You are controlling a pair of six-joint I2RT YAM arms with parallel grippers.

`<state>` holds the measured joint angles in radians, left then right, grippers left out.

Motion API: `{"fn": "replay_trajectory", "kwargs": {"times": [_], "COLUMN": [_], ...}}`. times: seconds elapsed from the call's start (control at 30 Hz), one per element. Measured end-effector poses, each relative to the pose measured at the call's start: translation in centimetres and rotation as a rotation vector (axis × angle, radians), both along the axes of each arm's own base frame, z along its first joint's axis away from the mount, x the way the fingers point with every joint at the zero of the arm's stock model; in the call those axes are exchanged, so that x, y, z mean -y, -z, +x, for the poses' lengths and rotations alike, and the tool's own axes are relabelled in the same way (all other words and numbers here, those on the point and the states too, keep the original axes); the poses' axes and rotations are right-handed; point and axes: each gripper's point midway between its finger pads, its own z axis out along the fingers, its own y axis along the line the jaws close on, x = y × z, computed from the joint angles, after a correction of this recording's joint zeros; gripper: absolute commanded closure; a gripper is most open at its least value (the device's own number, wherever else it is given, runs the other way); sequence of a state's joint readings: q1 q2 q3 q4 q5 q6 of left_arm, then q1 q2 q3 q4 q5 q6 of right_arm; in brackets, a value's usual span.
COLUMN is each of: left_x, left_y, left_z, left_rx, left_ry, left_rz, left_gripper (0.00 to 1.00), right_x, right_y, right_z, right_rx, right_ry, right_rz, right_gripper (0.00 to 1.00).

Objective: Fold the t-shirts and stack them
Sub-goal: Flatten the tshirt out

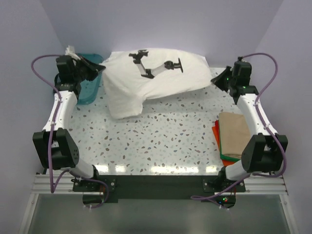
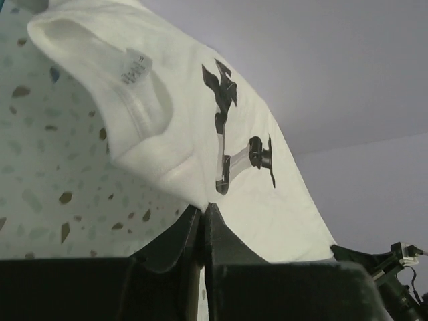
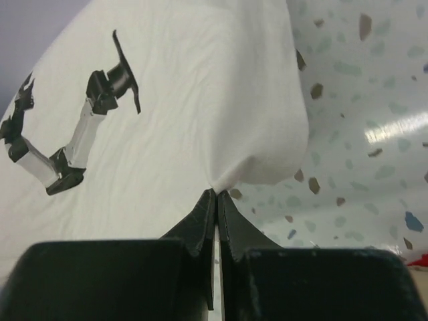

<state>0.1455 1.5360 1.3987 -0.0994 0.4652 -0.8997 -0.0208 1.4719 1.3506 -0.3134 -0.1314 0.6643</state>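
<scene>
Spanning the far half of the speckled table [image 1: 161,141], the off-white t-shirt [image 1: 156,80] is stretched between the two arms. Its near part hangs above the tabletop, printed side up. The finished pile sits at the table's right edge, well apart from it: a tan shirt [image 1: 235,131] on top, orange-red [image 1: 216,132] and green [image 1: 228,158] edges showing beneath. A teal tub [image 1: 89,92] stands at the far left, just beside the shirt's left end.

Each hold is only a small pinch of fabric, so a slip looks like the main risk. If one arm pulls harder or sooner than the other, the cloth could slide out and the shirt would collapse crooked. The left end could also catch on the tub's rim (they sit very near each other).

Both arms reach far forward along the table's sides, wrists turned inward toward the shirt. The left gripper [image 2: 202,210] has its jaws pressed together on a fold below the collar. The right gripper [image 3: 217,195] is clamped equally tight on the opposite edge.
</scene>
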Motion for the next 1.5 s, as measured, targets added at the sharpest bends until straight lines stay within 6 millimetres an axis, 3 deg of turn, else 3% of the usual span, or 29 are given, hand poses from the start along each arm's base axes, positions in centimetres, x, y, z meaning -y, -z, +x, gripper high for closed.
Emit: {"fn": "replay_trajectory", "kwargs": {"times": [0.03,0.07,0.13,0.17,0.2,0.3,0.47,0.6,0.7,0.83,0.97,1.1,1.27,1.37,1.47,1.5], "left_x": [0.0,0.0,0.1,0.2,0.3,0.1,0.5,2.7,3.7,1.8,0.1,-0.3,0.0,0.2,0.5,0.5], "left_y": [3.0,5.9,10.5,12.7,14.5,19.1,20.9,21.6,24.3,28.1,29.1,30.4,30.4,30.4,30.5,30.6], "left_z": [-0.3,-0.7,-1.6,-2.1,-2.6,-5.4,-10.5,-13.8,-16.2,-18.5,-18.5,-18.4,-16.1,-15.4,-14.9,-14.7], "left_rx": [-0.066,-0.130,-0.237,-0.291,-0.332,-0.451,-0.497,-0.477,-0.524,-0.633,-0.660,-0.690,-0.649,-0.626,-0.615,-0.612], "left_ry": [-0.001,0.000,0.000,0.003,0.004,-0.032,-0.096,-0.108,-0.106,-0.187,-0.265,-0.285,-0.291,-0.291,-0.289,-0.290], "left_rz": [-0.006,-0.009,-0.020,-0.021,-0.022,-0.011,0.050,0.150,0.212,0.297,0.359,0.388,0.378,0.365,0.348,0.342], "left_gripper": [0.73,0.68,0.57,0.54,0.52,0.48,0.48,0.49,0.49,0.49,0.47,0.47,0.47,0.51,0.61,0.71], "right_x": [0.1,0.2,0.0,-0.1,-0.3,-0.4,-0.3,0.1,0.1,0.1,0.1,0.1,0.1,0.1,0.1,0.1], "right_y": [2.9,5.6,10.2,11.6,13.3,15.7,16.0,15.5,15.7,16.3,16.3,16.3,16.5,16.5,16.5,16.5], "right_z": [-0.3,-0.6,-1.3,-1.6,-1.9,-3.3,-5.3,-6.2,-6.5,-7.0,-7.1,-7.2,-7.3,-7.3,-7.3,-7.3], "right_rx": [-0.068,-0.131,-0.241,-0.277,-0.318,-0.378,-0.386,-0.367,-0.366,-0.382,-0.379,-0.378,-0.381,-0.381,-0.380,-0.380], "right_ry": [0.002,0.003,-0.008,-0.014,-0.022,-0.037,-0.042,-0.033,-0.035,-0.038,-0.042,-0.043,-0.043,-0.042,-0.041,-0.040], "right_rz": [0.002,0.004,0.019,0.020,0.027,0.024,0.003,-0.020,-0.026,-0.027,-0.029,-0.029,-0.030,-0.030,-0.032,-0.032], "right_gripper": [1.00,0.96,0.75,0.67,0.51,0.36,0.36,0.37,0.37,0.38,0.38,0.38,0.39,0.39,0.39,0.39]}}
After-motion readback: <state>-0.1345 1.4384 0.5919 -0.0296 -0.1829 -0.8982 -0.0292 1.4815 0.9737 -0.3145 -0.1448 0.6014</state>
